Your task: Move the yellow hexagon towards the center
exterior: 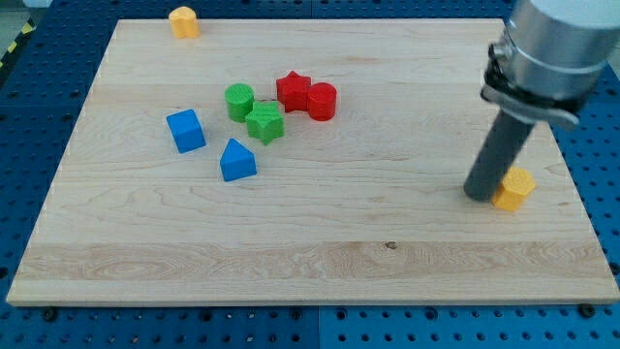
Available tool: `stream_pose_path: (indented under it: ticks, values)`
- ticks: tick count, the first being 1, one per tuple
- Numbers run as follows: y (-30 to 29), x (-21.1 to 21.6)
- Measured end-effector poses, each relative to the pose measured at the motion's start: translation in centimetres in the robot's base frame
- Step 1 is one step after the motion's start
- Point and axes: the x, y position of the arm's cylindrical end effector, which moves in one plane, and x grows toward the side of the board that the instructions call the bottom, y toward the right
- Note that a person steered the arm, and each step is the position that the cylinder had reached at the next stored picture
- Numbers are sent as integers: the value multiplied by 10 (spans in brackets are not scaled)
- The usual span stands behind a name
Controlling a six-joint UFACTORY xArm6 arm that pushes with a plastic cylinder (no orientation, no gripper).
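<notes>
A yellow hexagon block (515, 188) lies near the right edge of the wooden board (310, 252), partly hidden by the rod. My tip (479, 197) rests on the board just to the left of that block, touching or almost touching it. A second yellow block (183, 20) sits at the view's top left, on the board's far edge; its shape is unclear.
Left of centre lies a cluster: a green cylinder (239, 101), a green star (264, 123), a red star (293, 91), a red cylinder (322, 101). A blue cube (185, 130) and a blue triangular block (236, 160) lie further left.
</notes>
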Motion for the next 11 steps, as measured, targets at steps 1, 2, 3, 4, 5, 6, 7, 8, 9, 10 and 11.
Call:
stream_pose_path:
  ticks: [1,2,3,4,5,6,7,8,9,10,11]
  values:
    - [4,56]
    - [25,65]
    - [27,27]
    - [27,-12]
    - [28,-38]
    - [42,-30]
    - [73,-31]
    - [74,-53]
    - [41,-79]
    - [0,-99]
    - [-5,-100]
